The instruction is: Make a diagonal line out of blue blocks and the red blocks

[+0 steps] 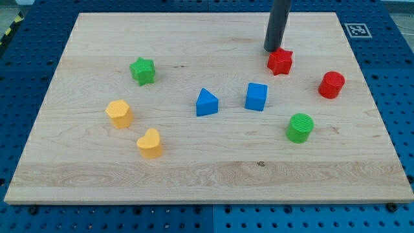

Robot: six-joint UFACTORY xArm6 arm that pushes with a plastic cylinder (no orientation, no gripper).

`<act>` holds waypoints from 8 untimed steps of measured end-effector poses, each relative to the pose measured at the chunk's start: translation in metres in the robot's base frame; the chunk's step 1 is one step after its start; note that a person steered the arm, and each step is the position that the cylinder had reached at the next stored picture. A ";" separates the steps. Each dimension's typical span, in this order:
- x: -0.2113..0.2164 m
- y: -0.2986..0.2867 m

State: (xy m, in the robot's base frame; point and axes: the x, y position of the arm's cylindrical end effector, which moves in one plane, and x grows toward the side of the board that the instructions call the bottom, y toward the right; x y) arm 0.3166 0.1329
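My tip touches the red star block from the view's top-left on the bench; no hand shows

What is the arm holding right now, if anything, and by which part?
Nothing is held. My tip is a bare rod end that can only push; it sits at the upper left edge of the red star block, touching or nearly so.

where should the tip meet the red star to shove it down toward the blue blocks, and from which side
No gripper here, so it is a push. My tip sits just up-left of the red star, about touching it. Pressing on its upper-right edge, coming from the view's top right, would likely send it down-left toward the blue cube. Star points may make it spin, so aim centred.
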 end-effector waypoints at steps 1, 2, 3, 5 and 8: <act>0.016 0.000; 0.041 0.000; 0.070 0.000; 0.123 0.000; 0.101 -0.001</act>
